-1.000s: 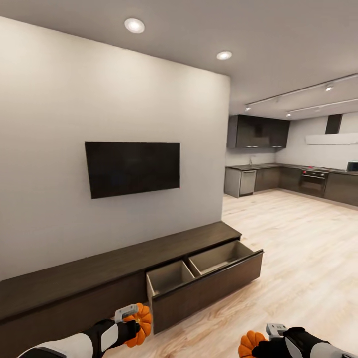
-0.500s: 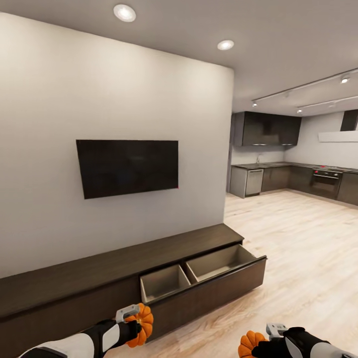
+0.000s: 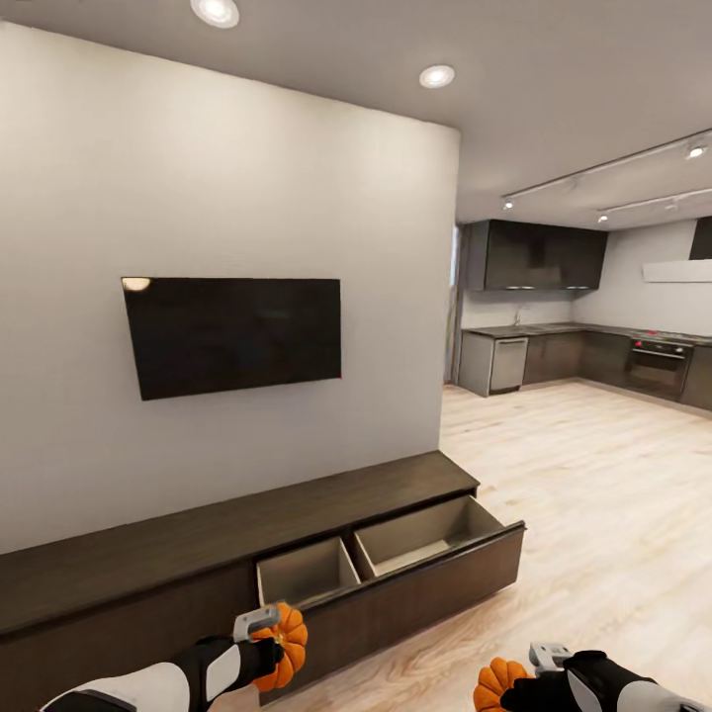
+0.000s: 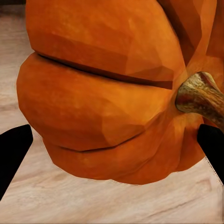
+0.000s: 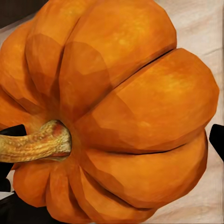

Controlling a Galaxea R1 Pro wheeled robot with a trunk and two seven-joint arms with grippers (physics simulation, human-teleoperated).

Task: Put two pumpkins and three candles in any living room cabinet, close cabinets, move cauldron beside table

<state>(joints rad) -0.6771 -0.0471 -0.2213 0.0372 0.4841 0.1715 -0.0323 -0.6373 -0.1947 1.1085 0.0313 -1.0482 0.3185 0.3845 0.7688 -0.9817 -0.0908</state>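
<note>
I had both arms low at the bottom of the head view, each w/ a pumpkin. Left gripper [image 3: 269, 633] was clamped on the left pumpkin [image 3: 282, 646]; in the left wrist cam that pumpkin [image 4: 109, 88] sat between the two black fingertips [image 4: 13, 149], stem off to one side, pale floorboards behind it. Right gripper [image 3: 524, 677] was closed round the right pumpkin [image 3: 497, 685] at the frame's lower edge; in the right wrist cam that pumpkin [image 5: 112, 116] sat w/ its stem pointing sideways, a dark fingertip [image 5: 217, 140] showing at its far flank.

Ahead of me ran the cabinet [image 3: 198, 554], long, low, dark brown, against the grey wall under the TV [image 3: 232, 334]. Its rightmost drawer [image 3: 396, 569] stood pulled out, two pale compartments inside, both looking bare as far as I could see. Left pumpkin was just in front of that drawer's left end in the picture; right pumpkin was over the wood floor [image 3: 593, 494], below the drawer's right end. Kitchen [image 3: 583, 326] lay beyond on the right.
</note>
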